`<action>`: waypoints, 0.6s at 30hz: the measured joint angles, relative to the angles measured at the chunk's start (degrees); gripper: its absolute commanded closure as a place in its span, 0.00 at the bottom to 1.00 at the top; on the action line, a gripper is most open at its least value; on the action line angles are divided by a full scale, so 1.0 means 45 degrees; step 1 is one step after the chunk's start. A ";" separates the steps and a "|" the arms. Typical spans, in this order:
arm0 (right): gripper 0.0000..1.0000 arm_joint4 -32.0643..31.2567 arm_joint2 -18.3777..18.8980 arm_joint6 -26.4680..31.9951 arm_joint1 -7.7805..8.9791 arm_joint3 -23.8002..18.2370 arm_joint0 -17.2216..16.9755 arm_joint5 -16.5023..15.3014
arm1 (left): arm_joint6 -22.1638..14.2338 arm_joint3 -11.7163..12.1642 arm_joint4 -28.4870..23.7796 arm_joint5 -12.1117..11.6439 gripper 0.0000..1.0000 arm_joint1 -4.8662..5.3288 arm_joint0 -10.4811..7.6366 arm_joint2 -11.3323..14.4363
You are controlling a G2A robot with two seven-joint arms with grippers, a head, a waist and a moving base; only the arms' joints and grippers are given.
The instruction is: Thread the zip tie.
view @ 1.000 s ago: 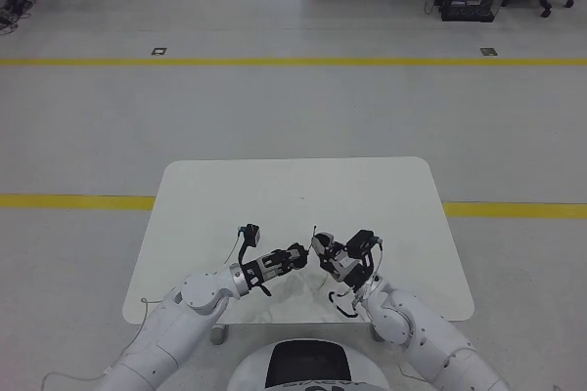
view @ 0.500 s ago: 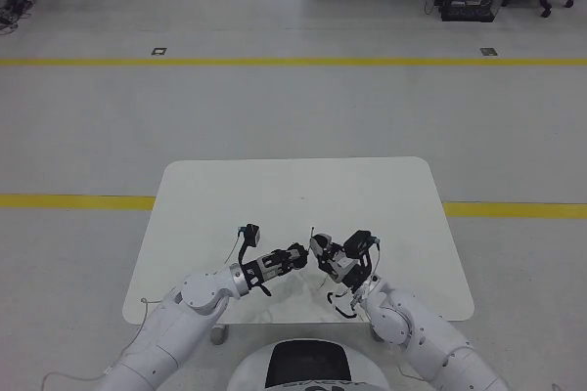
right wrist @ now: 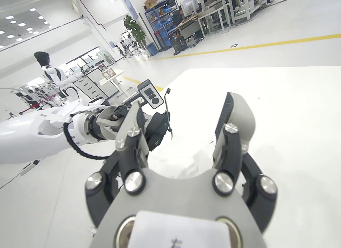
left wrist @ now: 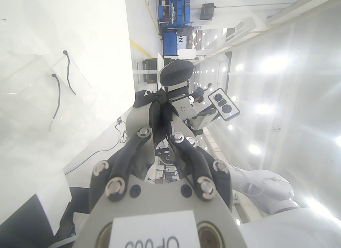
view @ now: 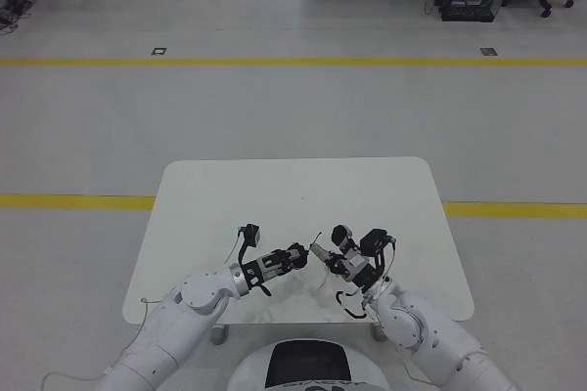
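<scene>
A thin black zip tie (right wrist: 167, 107) stands nearly upright above the white table (view: 293, 186), its square head on top. My left gripper (right wrist: 157, 125) is shut on its lower part. From above, the tie (view: 316, 242) shows as a fine line between the two grippers near the table's front. My right gripper (right wrist: 183, 110) is open just beside the tie, with nothing between its fingers. In the top view the left gripper (view: 298, 255) and right gripper (view: 331, 252) face each other a short way apart. In the left wrist view, the left gripper's (left wrist: 161, 134) fingers stand close together.
Two more black zip ties (left wrist: 68, 73) (left wrist: 56, 94) lie on a clear sheet on the table near the front edge. The table's back half is bare white. Yellow floor lines run behind and beside the table.
My right gripper has opened and drawn back to the right, away from the left gripper. The left arm has held still with the tie.
</scene>
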 measured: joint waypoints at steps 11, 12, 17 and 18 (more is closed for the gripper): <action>0.00 0.0782 0.0138 0.0196 0.0011 -0.0175 -0.0113 0.0001 | 0.0011 -0.0097 -0.0311 0.0101 1.00 0.0018 0.0039 -0.0088; 0.00 0.1251 0.0154 0.0367 0.0059 -0.0331 -0.0175 0.0001 | -0.0107 -0.0107 -0.0554 0.0093 1.00 0.0046 0.0075 -0.0197; 0.00 0.3858 0.0226 0.1953 0.0712 -0.1375 -0.0346 0.0000 | -0.1534 0.0004 -0.2213 0.0000 1.00 0.0220 0.0282 -0.0850; 0.00 0.4364 0.0251 0.2261 0.0855 -0.1572 -0.0357 0.0000 | -0.1756 0.0014 -0.2458 -0.0002 1.00 0.0235 0.0311 -0.0926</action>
